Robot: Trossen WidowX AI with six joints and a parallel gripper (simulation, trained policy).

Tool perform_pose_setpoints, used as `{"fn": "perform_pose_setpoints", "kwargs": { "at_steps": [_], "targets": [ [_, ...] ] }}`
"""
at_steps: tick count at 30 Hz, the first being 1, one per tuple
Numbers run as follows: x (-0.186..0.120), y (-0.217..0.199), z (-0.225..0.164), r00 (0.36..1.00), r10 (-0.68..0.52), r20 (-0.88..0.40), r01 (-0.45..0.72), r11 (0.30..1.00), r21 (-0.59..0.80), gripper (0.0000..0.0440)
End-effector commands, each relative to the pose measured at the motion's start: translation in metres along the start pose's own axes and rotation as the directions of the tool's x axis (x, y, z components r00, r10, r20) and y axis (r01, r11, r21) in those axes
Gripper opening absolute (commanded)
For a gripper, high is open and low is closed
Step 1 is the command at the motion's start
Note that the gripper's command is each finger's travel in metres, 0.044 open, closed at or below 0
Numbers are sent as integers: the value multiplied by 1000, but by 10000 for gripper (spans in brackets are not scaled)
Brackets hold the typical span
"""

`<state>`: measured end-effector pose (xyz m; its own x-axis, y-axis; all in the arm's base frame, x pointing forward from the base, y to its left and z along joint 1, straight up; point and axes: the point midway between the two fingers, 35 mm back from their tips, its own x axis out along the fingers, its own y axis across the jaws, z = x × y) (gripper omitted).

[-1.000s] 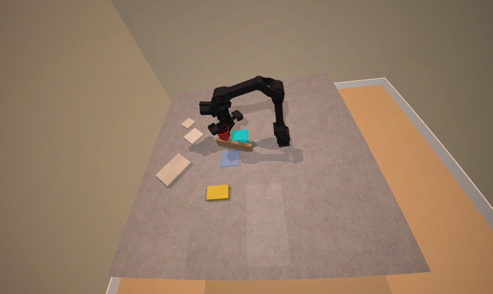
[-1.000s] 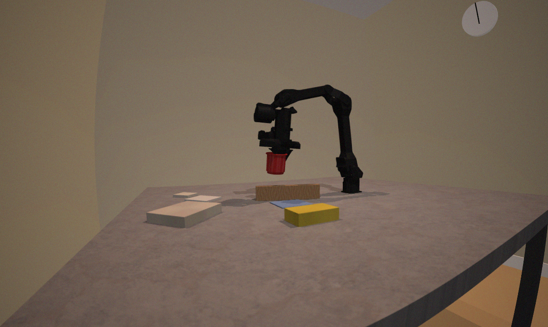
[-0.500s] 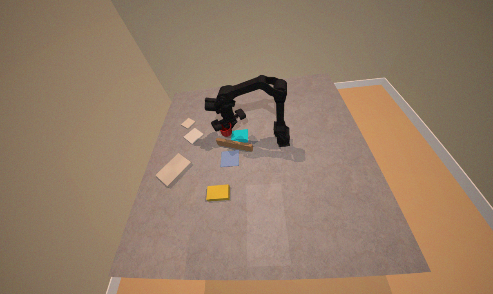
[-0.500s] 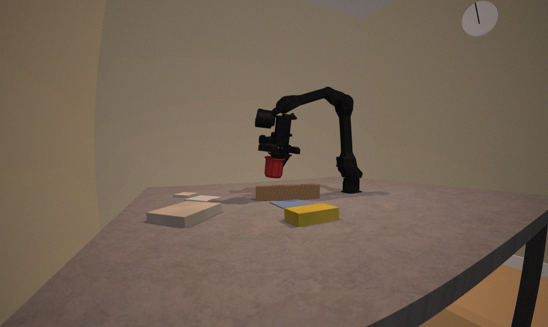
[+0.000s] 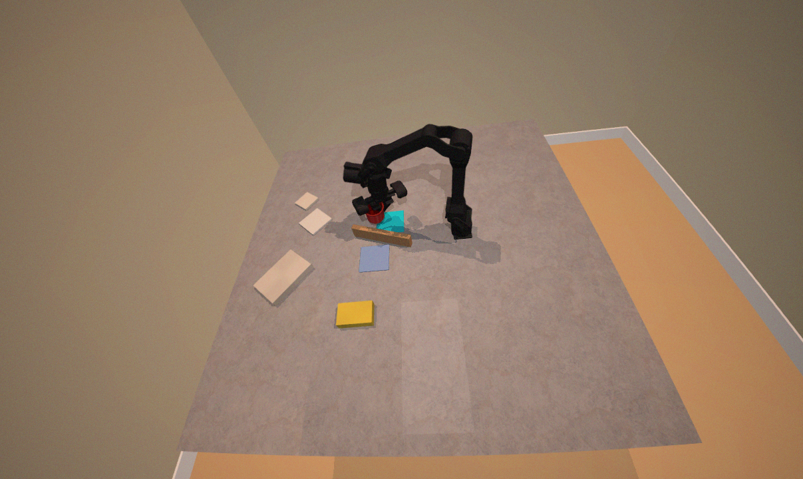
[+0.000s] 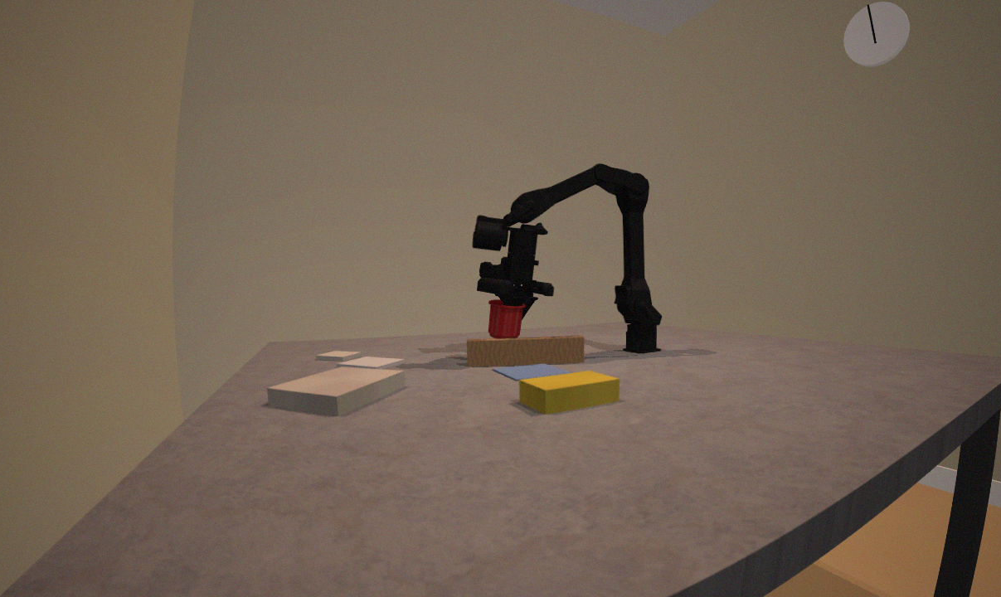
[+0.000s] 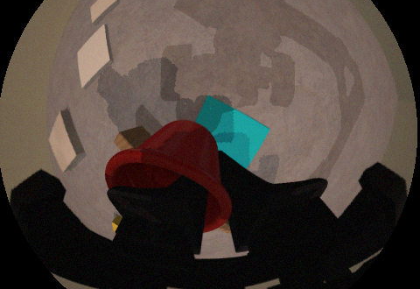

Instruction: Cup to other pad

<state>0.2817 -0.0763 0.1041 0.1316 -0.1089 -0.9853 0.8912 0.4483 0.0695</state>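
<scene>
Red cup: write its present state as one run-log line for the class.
tool: shut on red cup | cup: raised off table | teal pad: cup not set down | marbles: not visible

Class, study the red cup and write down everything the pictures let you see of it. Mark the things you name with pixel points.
The cup (image 5: 374,214) (image 6: 504,319) (image 7: 185,149) is a plain, glossy-looking red, perhaps plastic, with a rounded, projecting rim and faint upright bands on its wall. It narrows towards the base. The tool (image 5: 382,206) (image 6: 516,303) (image 7: 213,155) grips its wall at the rim, one finger inside. Its mouth faces up, and it hangs in the air, its base off the table. Its contents cannot be made out.
</scene>
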Motion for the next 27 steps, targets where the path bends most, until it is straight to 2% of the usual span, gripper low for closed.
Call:
{"fn": "perform_pose_setpoints", "kwargs": {
  "at_steps": [1,12,17,21,27],
  "targets": [
    [7,-6,-2,1000,-6,3,6,1000,1,0],
    [29,-28,-14,999,-33,-9,33,999,27,8],
    [35,-32,-11,1000,-22,4,22,999,45,58],
    [31,-30,-5,999,20,31,-22,998,64,147],
    [23,-31,-6,997,64,46,-67,996,65,160]
  ]
}}
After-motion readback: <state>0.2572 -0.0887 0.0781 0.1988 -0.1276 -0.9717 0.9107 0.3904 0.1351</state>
